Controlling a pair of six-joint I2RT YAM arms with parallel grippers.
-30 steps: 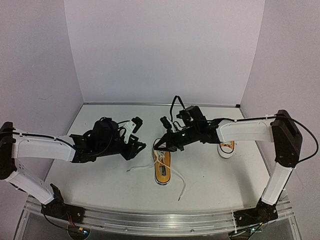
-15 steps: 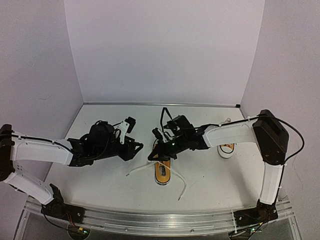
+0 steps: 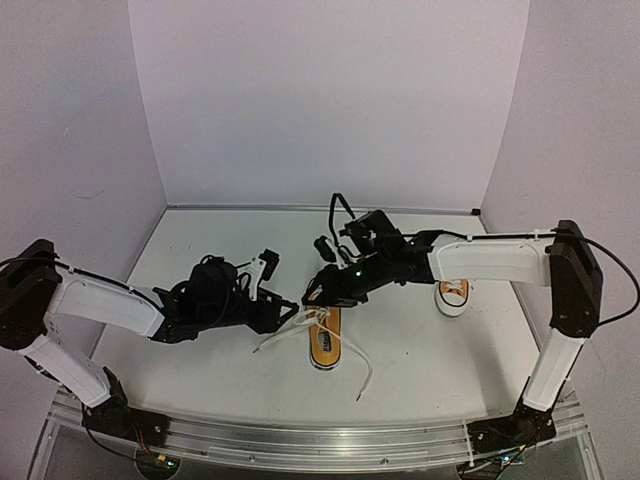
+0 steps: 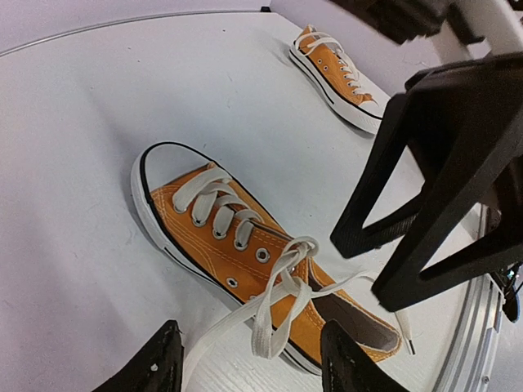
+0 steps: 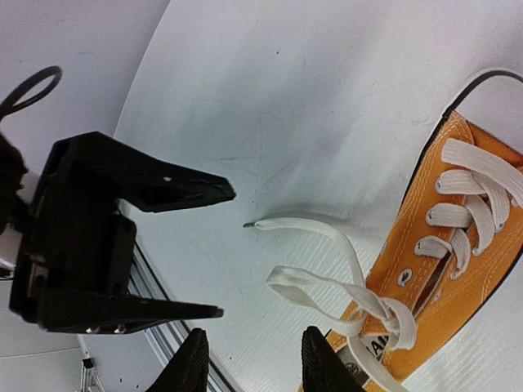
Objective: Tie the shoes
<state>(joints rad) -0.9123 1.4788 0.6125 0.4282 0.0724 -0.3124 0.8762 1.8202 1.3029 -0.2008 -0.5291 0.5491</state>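
White table (image 3: 420, 360): laces (image 4: 270, 318) on near shoe (image 4: 229, 245) looked only half-knotted, left gripper (image 4: 249, 363) and right gripper (image 5: 255, 359) both apart, empty, flanking it; next move called for pinching the lace loops at the knot.

Two matching low-top sneakers, orange-yellow canvas over white rubber soles. Upright at mid surface (image 3: 200, 250): near shoe (image 4: 204, 253), toe pointing away from the arm bases, heel opening toward the near edge. Threaded through the eyelets: white laces (image 4: 200, 189), crossed in one loose knot (image 4: 298, 249) by the top eyelets, both ends trailing flat, one leftward, one toward the near edge. Well apart to the right: far shoe (image 4: 335, 69), upright, laced.
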